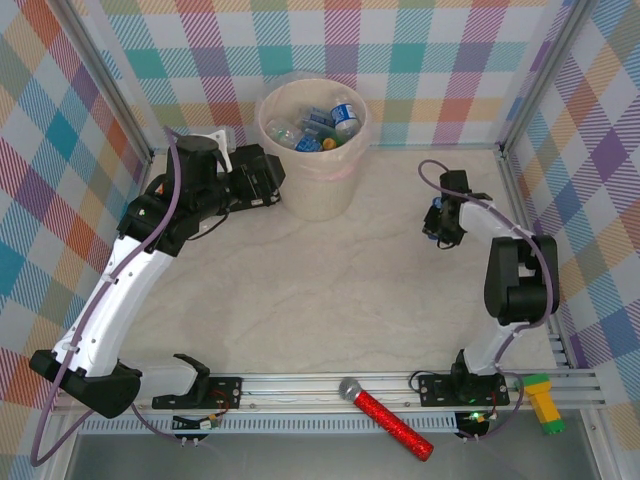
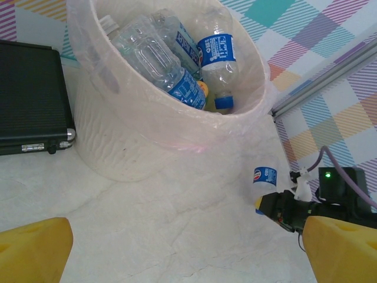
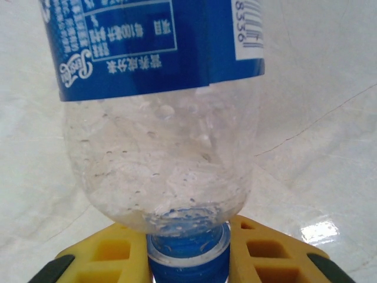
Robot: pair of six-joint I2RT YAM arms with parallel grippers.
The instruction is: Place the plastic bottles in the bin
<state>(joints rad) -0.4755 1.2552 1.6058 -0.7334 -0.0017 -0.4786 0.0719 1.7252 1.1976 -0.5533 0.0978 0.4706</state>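
Observation:
A clear plastic bottle (image 3: pixel 159 124) with a blue label and blue cap fills the right wrist view, and my right gripper (image 3: pixel 188 250) is shut on its cap between the yellow fingers (image 3: pixel 265 253). From above, the right gripper (image 1: pixel 437 222) holds this bottle (image 1: pixel 433 215) low over the table's right side. The left wrist view shows that bottle (image 2: pixel 265 178) with the right gripper (image 2: pixel 281 209) on it. The pale beige bin (image 1: pixel 315 190) stands at the back with several bottles (image 1: pixel 325 125) inside. My left gripper (image 1: pixel 262 175) is beside the bin (image 2: pixel 118 141), open (image 2: pixel 188 259) and holding nothing.
A black case (image 2: pixel 29 100) lies left of the bin. A red glittery microphone (image 1: pixel 390 418) rests on the front rail, with a yellow and green block (image 1: pixel 545 400) at the front right. Checkered walls and metal posts enclose the table.

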